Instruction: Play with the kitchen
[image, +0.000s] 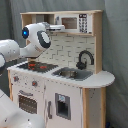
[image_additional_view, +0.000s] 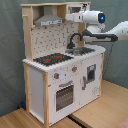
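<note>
The kitchen (image: 60, 75) (image_additional_view: 62, 65) stands upright in front of a grey curtain (image: 115, 50) in both exterior views, resting on a light wooden bench (image_additional_view: 100, 107) in the second exterior view. The white arm (image: 35, 39) (image_additional_view: 102, 27) reaches in at the level of the upper shelf, above the sink (image: 72, 74) (image_additional_view: 80, 51) and black faucet (image: 84, 57) (image_additional_view: 74, 39). Its hand (image_additional_view: 70, 16) seems to sit near the grey hood (image_additional_view: 50, 20); whether the fingers are spread or pressed together I cannot tell. The red-ringed hob (image: 37, 65) (image_additional_view: 52, 59) lies beside the sink.
</note>
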